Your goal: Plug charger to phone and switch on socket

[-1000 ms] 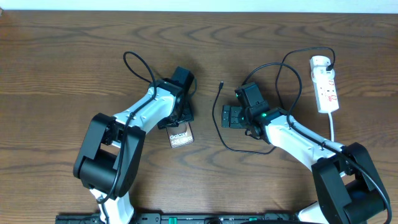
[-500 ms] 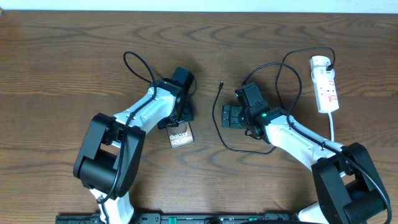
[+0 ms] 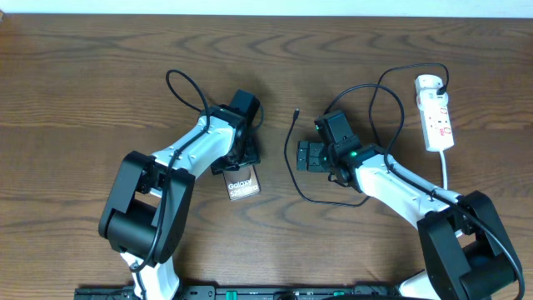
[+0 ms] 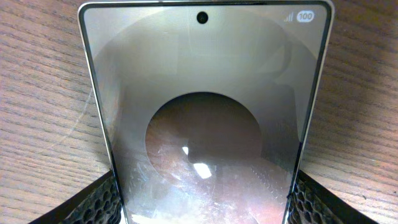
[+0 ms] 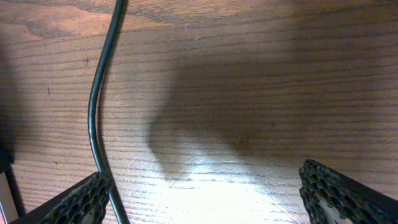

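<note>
The phone (image 3: 241,186) lies flat on the wooden table, "Galaxy" lettering facing up. My left gripper (image 3: 237,164) is shut on it. In the left wrist view the phone (image 4: 205,93) fills the gap, with a pad against each long edge. The charger's thin black cable (image 3: 292,142) ends in a small connector tip (image 3: 296,111) that lies free on the table. My right gripper (image 3: 305,156) stands open low over bare wood. The cable (image 5: 93,112) runs just inside its left finger (image 5: 81,199), and nothing is held. The socket (image 3: 438,117) lies at the far right.
The socket's white cord (image 3: 446,171) runs toward the front beside the right arm. The charger cable loops across the table behind and under the right arm (image 3: 400,187) up to a plug at the strip's far end (image 3: 431,83). The left arm (image 3: 179,158) reaches in from the front left.
The phone looks shifted very slightly toward the table's front. Both arms and the cable stand as before.
</note>
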